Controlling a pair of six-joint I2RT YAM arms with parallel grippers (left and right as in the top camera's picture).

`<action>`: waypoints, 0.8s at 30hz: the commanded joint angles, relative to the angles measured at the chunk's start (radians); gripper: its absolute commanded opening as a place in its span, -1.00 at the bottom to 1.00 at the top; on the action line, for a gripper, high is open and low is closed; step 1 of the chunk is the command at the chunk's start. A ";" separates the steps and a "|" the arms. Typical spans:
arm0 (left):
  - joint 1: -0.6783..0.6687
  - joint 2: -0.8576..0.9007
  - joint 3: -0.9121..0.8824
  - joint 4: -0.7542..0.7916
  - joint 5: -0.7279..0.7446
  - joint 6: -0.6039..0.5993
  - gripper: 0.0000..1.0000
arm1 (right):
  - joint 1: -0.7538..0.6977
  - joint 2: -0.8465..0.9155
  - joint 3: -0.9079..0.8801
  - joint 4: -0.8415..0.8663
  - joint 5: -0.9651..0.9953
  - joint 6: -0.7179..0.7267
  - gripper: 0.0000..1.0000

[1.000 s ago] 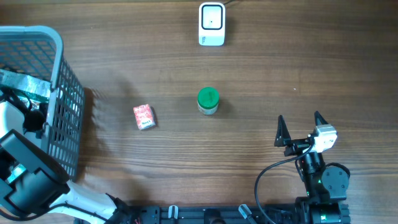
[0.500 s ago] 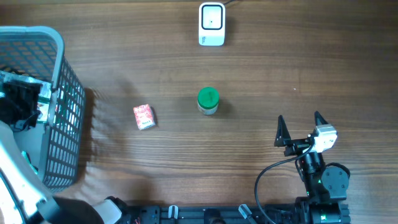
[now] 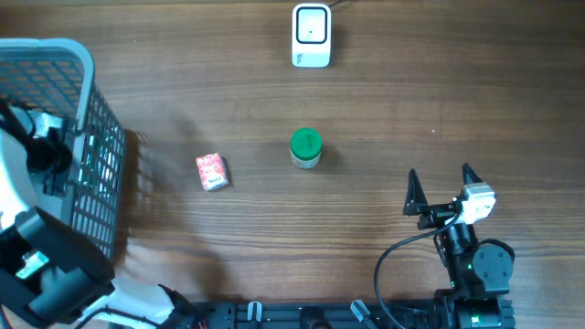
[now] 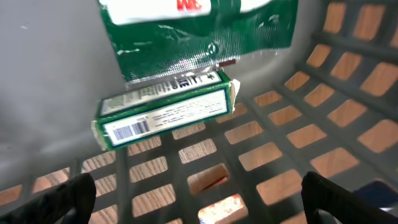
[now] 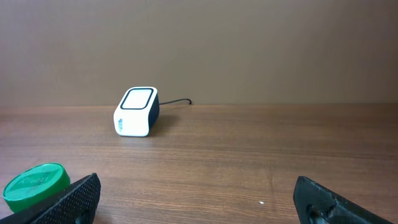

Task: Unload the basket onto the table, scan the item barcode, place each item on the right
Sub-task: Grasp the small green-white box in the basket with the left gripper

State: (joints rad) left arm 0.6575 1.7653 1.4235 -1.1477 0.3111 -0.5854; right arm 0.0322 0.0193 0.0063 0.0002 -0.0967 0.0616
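Inside the basket [image 3: 55, 44], the green barcoded box [image 4: 165, 115] is seen lying loose just beside a green pouch [image 4: 199, 31], the left gripper [image 4: 205, 199] spread wide over it, unheld; the right gripper [image 3: 440, 174] is held spread near the table's front edge.

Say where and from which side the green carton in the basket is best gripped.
Probably mid-length on the green carton, gripped across its narrow width, coming down through the open top of the basket. It lies flat and long with its barcode near one end, so a middle grip leaves that clear. The green pouch crowds its far edge.
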 commanded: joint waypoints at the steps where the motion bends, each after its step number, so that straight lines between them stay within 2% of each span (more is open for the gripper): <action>1: -0.053 0.055 0.002 0.004 -0.085 0.001 1.00 | 0.004 -0.001 -0.001 0.005 -0.005 -0.008 0.99; 10: -0.053 0.100 0.002 0.009 -0.097 -0.026 1.00 | 0.004 -0.001 -0.001 0.005 -0.005 -0.009 0.99; 21: -0.053 0.261 0.002 0.032 -0.104 -0.025 0.99 | 0.004 -0.001 -0.001 0.005 -0.005 -0.009 1.00; 23: -0.053 0.260 0.002 0.025 -0.104 -0.025 0.73 | 0.004 -0.001 -0.001 0.005 -0.005 -0.008 1.00; 24: -0.053 0.260 0.002 0.025 -0.104 -0.025 0.53 | 0.004 -0.001 -0.001 0.005 -0.005 -0.009 0.99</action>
State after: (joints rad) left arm 0.6094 2.0068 1.4258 -1.1225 0.1951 -0.6098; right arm 0.0322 0.0196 0.0063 0.0006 -0.0967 0.0616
